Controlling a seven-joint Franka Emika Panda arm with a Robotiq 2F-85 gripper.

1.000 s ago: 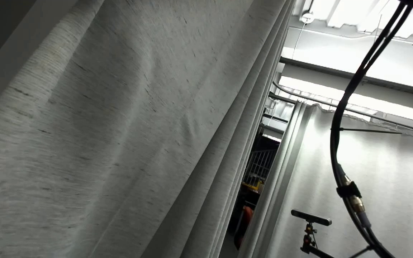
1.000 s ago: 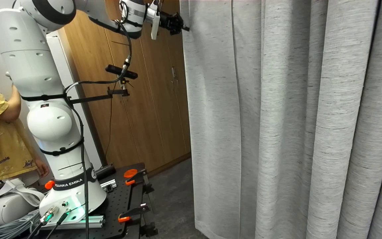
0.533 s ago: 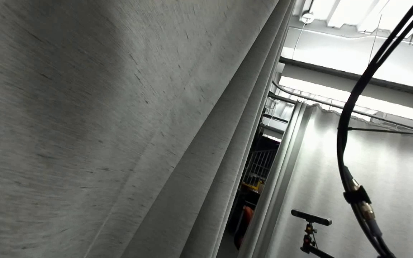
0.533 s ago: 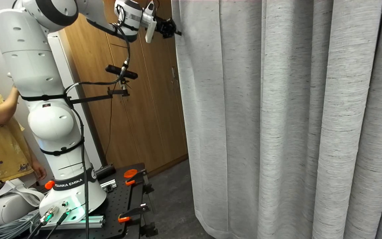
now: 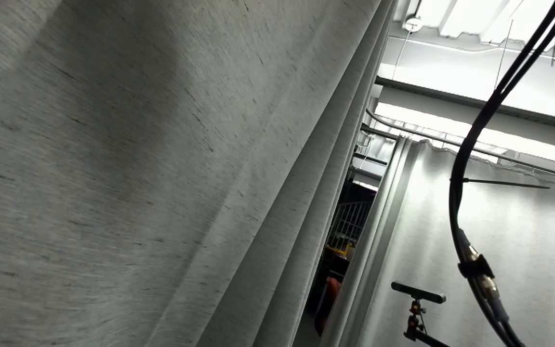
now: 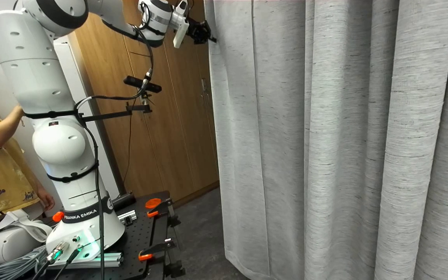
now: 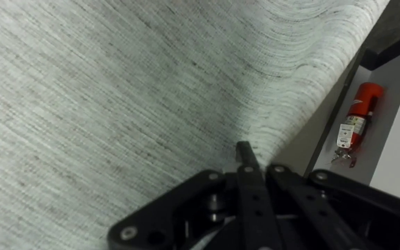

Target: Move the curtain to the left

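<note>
The light grey curtain (image 6: 270, 155) hangs in long vertical folds over the right half of an exterior view. It also fills much of an exterior view close to the lens (image 5: 171, 159) and most of the wrist view (image 7: 116, 104). My gripper (image 6: 212, 39) is at the curtain's left edge, high up. In the wrist view the black fingers of the gripper (image 7: 260, 163) are close together, with curtain fabric gathered between them. One fingertip lies in front of the cloth; the other is hidden behind it. The curtain edge bunches toward the fingers.
A wooden cabinet (image 6: 177, 116) stands behind the arm. A camera on a bracket (image 6: 142, 83) sticks out below the forearm. A person in yellow (image 6: 2, 167) stands behind the robot base. A red fire extinguisher (image 7: 359, 114) shows past the curtain edge. Another curtain (image 5: 451, 231) hangs farther back.
My gripper and the held curtain edge moved left and slightly down, then a little back right. The curtain's left panel is spread wider. The person has shifted left.
</note>
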